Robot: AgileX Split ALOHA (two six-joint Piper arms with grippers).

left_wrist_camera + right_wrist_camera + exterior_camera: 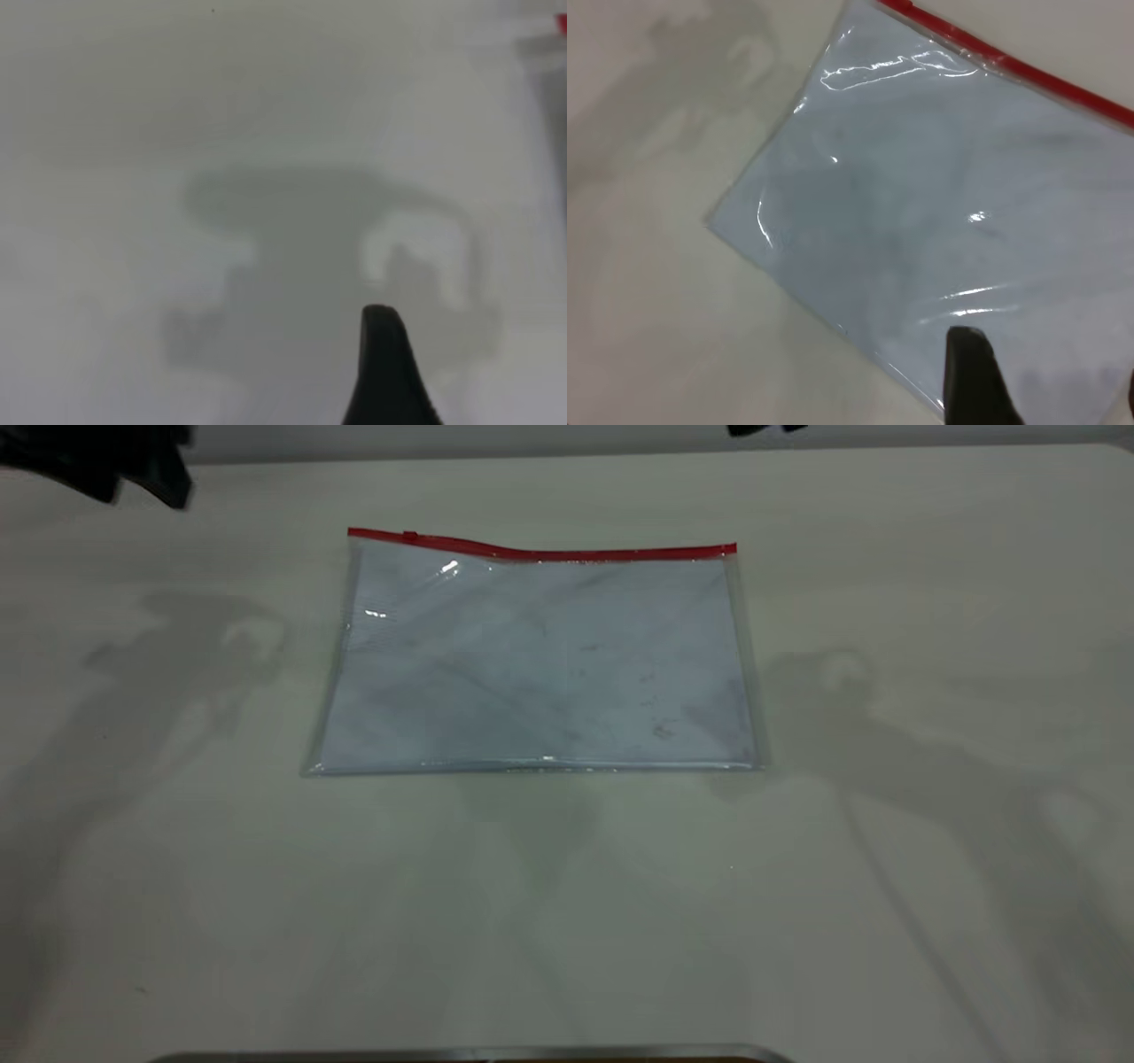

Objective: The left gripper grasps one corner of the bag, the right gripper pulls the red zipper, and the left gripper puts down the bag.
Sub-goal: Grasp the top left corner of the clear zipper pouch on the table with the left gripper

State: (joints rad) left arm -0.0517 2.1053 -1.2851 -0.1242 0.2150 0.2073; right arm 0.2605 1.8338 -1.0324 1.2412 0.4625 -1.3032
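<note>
Lying flat mid-table (567,921), the clear plastic bag (540,664) is keeping its red zipper (567,554) reachable | left claw (133,469) hovering off its corner (354,538), right claw (1045,390) over it; grips empty.

Bag (539,660) lies flat on the table (567,921), roughly mid-table, slightly toward the far side. Zipper (542,551) runs along the bag's far long edge, its slider (410,536) near the left end. Paper sheets inside the bag. Left arm (97,460) sits at the far left corner, right arm (766,429) hovers above the bag.
</note>
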